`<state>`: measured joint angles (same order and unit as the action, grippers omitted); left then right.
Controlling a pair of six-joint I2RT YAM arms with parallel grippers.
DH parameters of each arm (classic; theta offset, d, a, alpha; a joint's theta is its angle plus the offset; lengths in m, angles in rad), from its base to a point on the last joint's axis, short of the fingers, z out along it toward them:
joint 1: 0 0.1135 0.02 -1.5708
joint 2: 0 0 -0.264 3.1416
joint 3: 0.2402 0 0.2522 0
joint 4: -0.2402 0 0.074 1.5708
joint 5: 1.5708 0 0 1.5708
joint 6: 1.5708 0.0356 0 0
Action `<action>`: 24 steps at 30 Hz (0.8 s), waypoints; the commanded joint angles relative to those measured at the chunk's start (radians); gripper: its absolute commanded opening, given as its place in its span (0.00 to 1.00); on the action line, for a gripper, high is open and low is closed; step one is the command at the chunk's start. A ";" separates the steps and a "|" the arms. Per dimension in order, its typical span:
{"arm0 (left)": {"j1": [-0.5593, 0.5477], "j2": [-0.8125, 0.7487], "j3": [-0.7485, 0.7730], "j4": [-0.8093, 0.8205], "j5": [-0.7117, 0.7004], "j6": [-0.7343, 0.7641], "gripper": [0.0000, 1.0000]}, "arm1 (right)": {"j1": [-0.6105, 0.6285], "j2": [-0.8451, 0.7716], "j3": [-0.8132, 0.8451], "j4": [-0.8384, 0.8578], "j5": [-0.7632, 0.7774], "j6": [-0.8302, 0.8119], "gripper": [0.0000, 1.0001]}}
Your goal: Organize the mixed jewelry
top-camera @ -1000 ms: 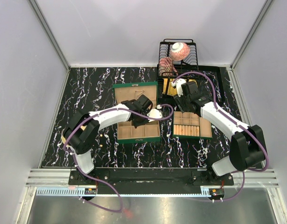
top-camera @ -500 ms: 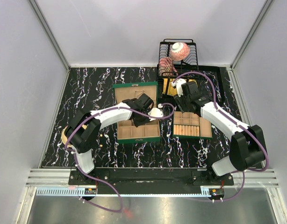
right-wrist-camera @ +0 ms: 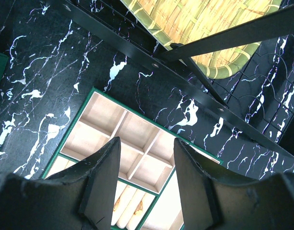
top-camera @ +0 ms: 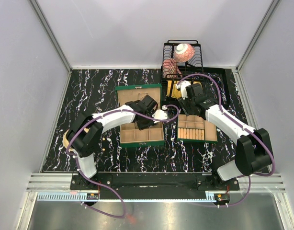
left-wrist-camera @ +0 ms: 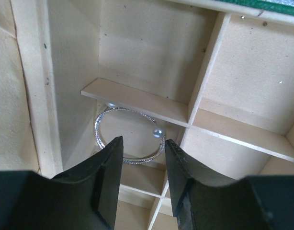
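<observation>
A thin silvery wire hoop (left-wrist-camera: 129, 139) with a small pearl bead (left-wrist-camera: 158, 133) lies flat in a compartment of the left green box (top-camera: 141, 135), which has beige lining. My left gripper (left-wrist-camera: 142, 146) hangs open and empty just above that compartment, its fingertips over the hoop's near edge; it also shows in the top view (top-camera: 140, 123). My right gripper (right-wrist-camera: 146, 148) is open and empty above the right green box (right-wrist-camera: 132, 151), over its small square compartments; in the top view it (top-camera: 185, 108) sits at that box's far edge. Other small gold jewelry shows in the right box and on the table left of the left box.
A black wire dish rack (top-camera: 181, 64) with a pink bowl (top-camera: 184, 51) stands at the back. A woven gold-green plate (right-wrist-camera: 199, 28) leans in it. The left box's open lid (top-camera: 137, 95) lies behind it. The table (top-camera: 94, 96) is black marble-patterned.
Almost nothing has moved. The left gripper has shifted very slightly over the left box; the right arm holds still.
</observation>
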<state>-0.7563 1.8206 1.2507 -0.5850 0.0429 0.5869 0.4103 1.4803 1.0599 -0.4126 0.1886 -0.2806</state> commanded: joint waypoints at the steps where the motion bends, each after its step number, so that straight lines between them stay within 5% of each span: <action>1: -0.008 -0.052 0.027 -0.010 -0.001 -0.009 0.45 | -0.008 -0.029 0.003 0.032 -0.020 0.006 0.55; 17: 0.011 -0.306 -0.007 0.014 -0.040 -0.027 0.56 | -0.010 -0.051 -0.006 0.023 -0.032 -0.009 0.55; 24: 0.141 -0.527 -0.089 -0.081 0.052 -0.064 0.61 | -0.010 -0.124 -0.018 -0.043 -0.117 -0.061 0.55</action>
<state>-0.7029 1.4166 1.1931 -0.5995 0.0456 0.5545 0.4065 1.4372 1.0466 -0.4282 0.1280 -0.3061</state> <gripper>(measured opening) 0.602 0.547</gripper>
